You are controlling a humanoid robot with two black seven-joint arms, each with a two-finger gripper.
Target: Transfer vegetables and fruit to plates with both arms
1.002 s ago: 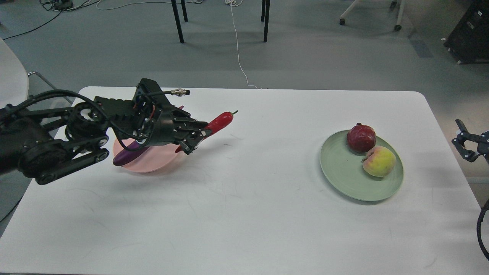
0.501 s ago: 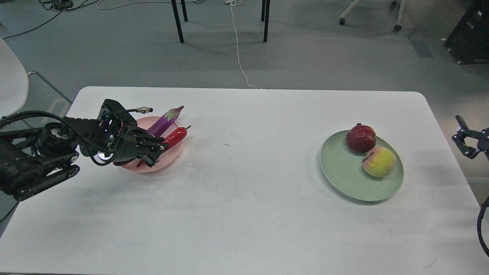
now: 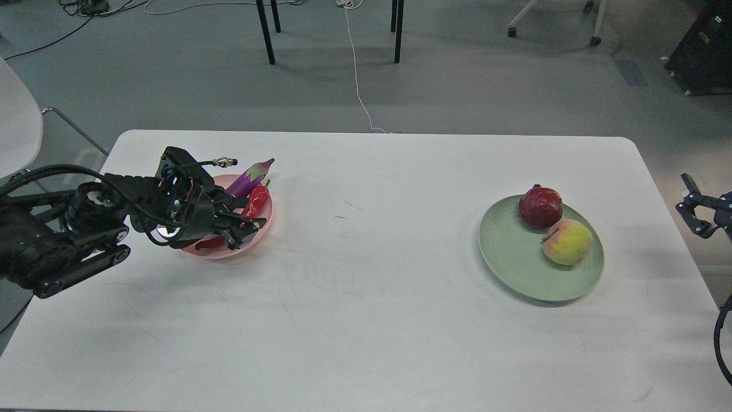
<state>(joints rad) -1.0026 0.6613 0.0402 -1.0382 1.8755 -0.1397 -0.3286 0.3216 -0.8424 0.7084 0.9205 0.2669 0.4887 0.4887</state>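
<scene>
While reaching low from the table's left edge, the left gripper [image 3: 243,224] hangs with fingers parted over the pink plate [image 3: 260,228], chili pepper [image 3: 256,200] and eggplant [image 3: 247,178] beneath; right gripper [image 3: 695,213] unclear.

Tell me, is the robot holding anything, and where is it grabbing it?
The left gripper sits over the red chili pepper on the pink plate, but its jaws are open and grip nothing. The right gripper holds nothing.

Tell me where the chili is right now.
In the head view the chili lies on the pink plate at the table's left, beside the eggplant, with the left gripper over it.
</scene>
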